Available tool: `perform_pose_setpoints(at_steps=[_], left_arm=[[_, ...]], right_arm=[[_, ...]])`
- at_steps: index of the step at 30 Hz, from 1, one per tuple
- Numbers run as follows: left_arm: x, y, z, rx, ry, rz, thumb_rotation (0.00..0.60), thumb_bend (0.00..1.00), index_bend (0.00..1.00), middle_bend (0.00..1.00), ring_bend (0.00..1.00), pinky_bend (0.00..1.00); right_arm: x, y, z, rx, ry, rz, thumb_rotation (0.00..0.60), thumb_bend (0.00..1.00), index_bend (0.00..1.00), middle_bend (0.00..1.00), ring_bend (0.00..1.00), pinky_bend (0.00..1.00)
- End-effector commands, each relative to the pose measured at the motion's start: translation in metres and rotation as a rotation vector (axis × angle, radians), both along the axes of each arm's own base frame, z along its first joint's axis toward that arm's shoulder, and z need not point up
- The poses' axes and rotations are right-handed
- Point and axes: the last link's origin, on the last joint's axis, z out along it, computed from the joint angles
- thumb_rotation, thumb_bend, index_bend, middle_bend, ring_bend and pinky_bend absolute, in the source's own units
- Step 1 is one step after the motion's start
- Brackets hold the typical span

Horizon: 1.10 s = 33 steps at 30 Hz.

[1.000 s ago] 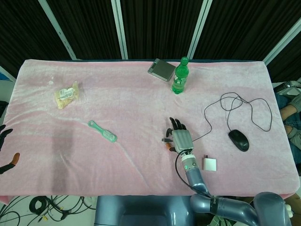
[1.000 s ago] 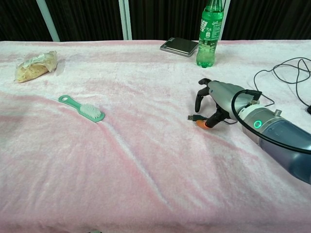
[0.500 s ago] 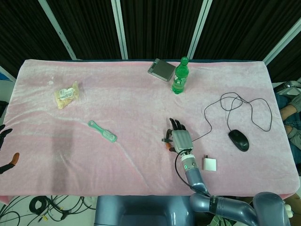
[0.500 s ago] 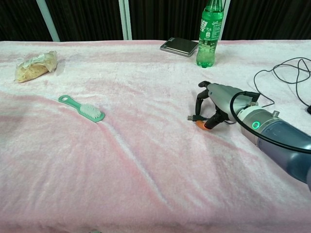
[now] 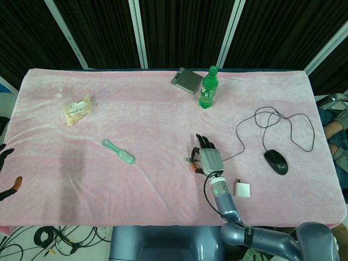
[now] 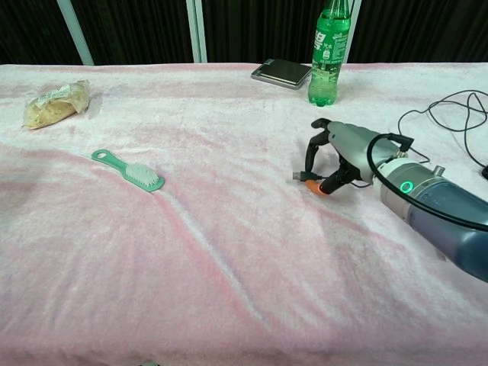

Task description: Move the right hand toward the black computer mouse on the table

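Note:
The black computer mouse (image 5: 276,161) lies at the table's right side, and its thin cable (image 5: 293,130) loops behind it and runs left. My right hand (image 5: 208,157) hovers palm down near the table's middle, well left of the mouse, with its fingers curled downward (image 6: 339,156). The cable's small plug (image 6: 296,177) sticks out at the hand's left, apparently pinched between thumb and a finger. My left hand (image 5: 6,184) shows only as spread dark fingers at the far left edge of the head view and holds nothing.
A green bottle (image 5: 207,87) and a grey flat case (image 5: 186,80) stand at the back. A small white box (image 5: 242,189) lies between the hand and the mouse. A teal brush (image 5: 119,151) and a snack bag (image 5: 76,109) lie on the pink cloth (image 5: 152,125) to the left.
My right hand has risen slightly and shifted a little, and the plug has moved with it. The mouse and my left hand have stayed put.

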Motion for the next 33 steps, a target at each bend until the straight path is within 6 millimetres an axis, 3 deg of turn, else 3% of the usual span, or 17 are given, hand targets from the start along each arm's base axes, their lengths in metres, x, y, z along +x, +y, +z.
perform_pose_setpoints(at_steps=[1, 10, 20, 26, 33], left_arm=[[0.000, 0.000, 0.000, -0.001, 0.000, 0.000, 0.600, 0.34, 0.16, 0.06, 0.00, 0.00], [0.001, -0.001, -0.001, -0.003, 0.002, -0.002, 0.600, 0.34, 0.16, 0.06, 0.00, 0.00], [0.001, -0.002, -0.002, -0.002, 0.001, -0.003, 0.600, 0.34, 0.16, 0.06, 0.00, 0.00], [0.002, -0.002, -0.002, -0.001, 0.000, -0.003, 0.600, 0.34, 0.16, 0.06, 0.00, 0.00], [0.002, -0.003, -0.002, 0.000, -0.003, -0.002, 0.600, 0.34, 0.16, 0.06, 0.00, 0.00]], right_arm=[[0.003, 0.000, 0.018, -0.008, -0.063, 0.007, 0.600, 0.32, 0.58, 0.03, 0.03, 0.16], [0.011, 0.016, 0.074, -0.059, -0.136, 0.097, 0.600, 0.32, 0.58, 0.03, 0.03, 0.16], [0.021, 0.054, 0.148, -0.185, -0.261, 0.263, 0.600, 0.32, 0.59, 0.03, 0.03, 0.16], [0.019, 0.073, 0.172, -0.244, -0.308, 0.317, 0.600, 0.32, 0.59, 0.03, 0.03, 0.16], [0.013, 0.106, 0.177, -0.265, -0.344, 0.376, 0.600, 0.32, 0.59, 0.03, 0.03, 0.16]])
